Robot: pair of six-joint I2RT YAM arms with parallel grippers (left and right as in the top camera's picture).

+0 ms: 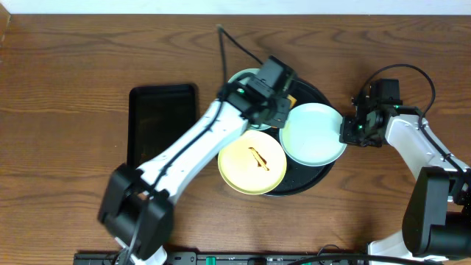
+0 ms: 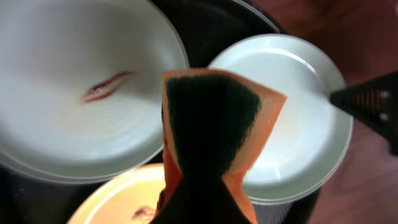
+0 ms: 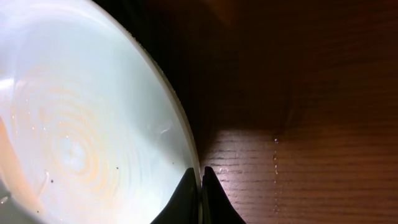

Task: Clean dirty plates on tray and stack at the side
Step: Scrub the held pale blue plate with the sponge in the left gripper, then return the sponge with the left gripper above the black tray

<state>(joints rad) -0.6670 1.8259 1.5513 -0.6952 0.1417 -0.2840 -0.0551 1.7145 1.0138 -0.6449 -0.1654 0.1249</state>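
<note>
Overhead: round black tray on a wooden table, with three plates. At the tray's far-left edge, a smeared mint plate, mostly hidden under the left arm. At its near-left edge, a yellow plate with a brown smear. On its right side, a clean mint plate. Left pincer above the tray's middle. Right pincer at the tray's right edge, touching the clean plate's rim. Just left of the tray, a rectangular black tray. Left wrist: left pincer clamped on an orange sponge with a dark green face, hanging over the tray between the two mint plates, with the yellow plate below. Right wrist: right pincer's tips pressed together on the clean mint plate's rim, just outside the tray, bare wood alongside.
</note>
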